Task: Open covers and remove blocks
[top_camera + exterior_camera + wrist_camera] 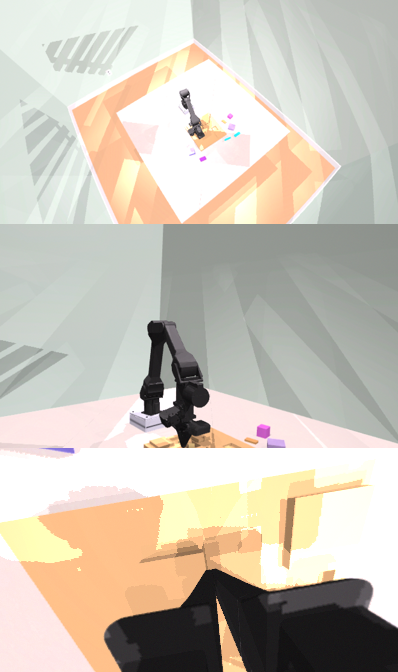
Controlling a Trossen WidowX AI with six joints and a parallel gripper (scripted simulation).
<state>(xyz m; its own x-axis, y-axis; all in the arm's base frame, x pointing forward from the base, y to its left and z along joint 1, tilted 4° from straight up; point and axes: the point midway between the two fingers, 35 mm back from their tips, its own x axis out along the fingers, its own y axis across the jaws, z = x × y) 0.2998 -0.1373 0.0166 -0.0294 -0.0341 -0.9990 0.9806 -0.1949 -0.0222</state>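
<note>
A: Where is the board (pixel 211 132) found, and how is it bounded?

B: It is seen as an orange diamond on the white table (pixel 169 180), just in front of the arm's grey base (pixel 137 421). Its far and right-hand edges can be made out from above; the near-left corner is covered by the gripper (pixel 197 131). From the wrist, a bare stretch of board (pixel 100 573) is shown reaching to its left edge, with white table beyond.

A: And the gripper itself?

B: The fingers are pressed together into one dark point, and nothing is pinched between them. The tip (pixel 184 442) is lowered onto or just above the board beside a raised cover (pixel 220 543); contact cannot be confirmed.

A: Which blocks are seen off the board?

B: To the right, a magenta cube (pixel 263 431), a lilac block (pixel 275 443) and a small orange piece (pixel 251 440) are set near one another on the table. Two cyan bars (pixel 232 136) are laid just beside the board's right edge. On the near side, a purple block (pixel 202 158) and a pale violet block (pixel 192 151) are placed close to the board's lower corner.

A: How much room is left around it?

B: Wide white surface is left toward the near and left sides. The table is ringed by an orange floor (pixel 99 126) with a pale rim.

A: Any writing or labels?

B: None can be read in any view.
</note>
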